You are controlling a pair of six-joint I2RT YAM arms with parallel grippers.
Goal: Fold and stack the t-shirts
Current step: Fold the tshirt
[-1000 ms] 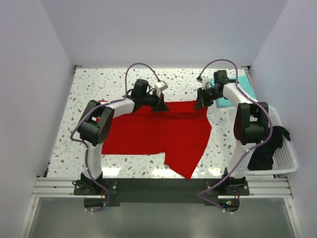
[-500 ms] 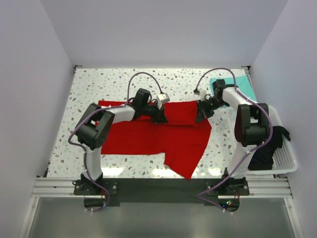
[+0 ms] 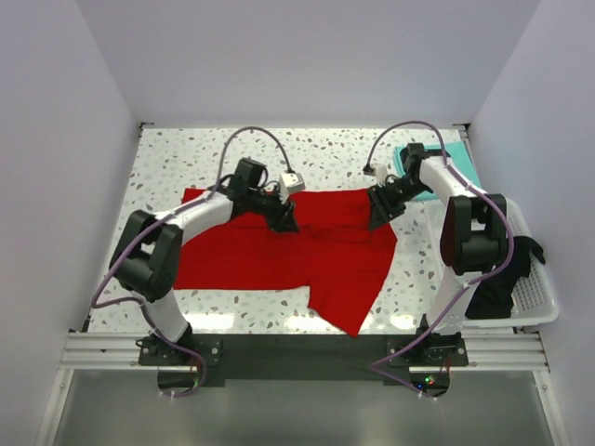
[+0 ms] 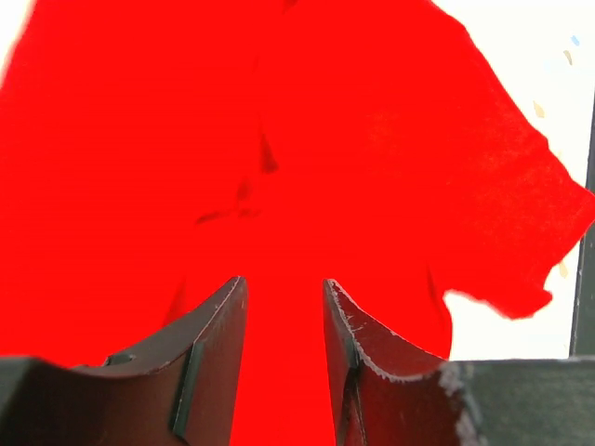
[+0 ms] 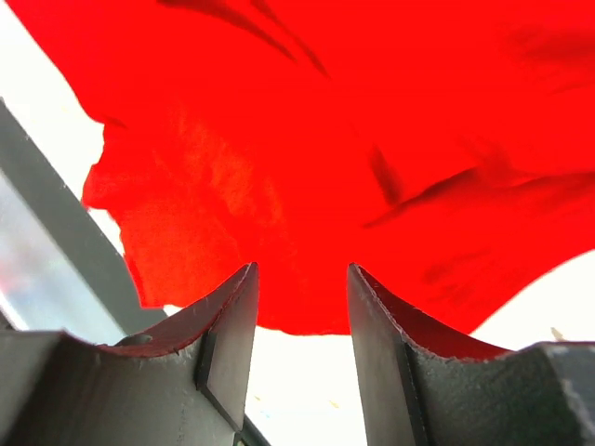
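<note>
Nearest the arms' bases, a loose corner of the red t-shirt (image 3: 279, 255) trails toward the near edge of the speckled worktop (image 3: 177, 158), while the rest of the garment lies spread flat across the middle, its far sleeve already folded in. To the right, the white lattice basket (image 3: 542, 311) holds the black t-shirt (image 3: 502, 279), bunched up inside it and apparently waiting its turn. Farther in, both arms reach to the red shirt's far edge. The left fingers (image 4: 209, 353) hover spread over the cloth near its far middle, and the right fingers (image 5: 228, 344) stand parted at its far right corner. Neither pair pinches anything, and red fabric shows through each gap. That placement suggests the far sleeve has just been folded in and let go. Beyond the right arm, in the far right corner, the mint-teal t-shirt (image 3: 462, 167) lies on the worktop, the likely spot for the stack.
</note>
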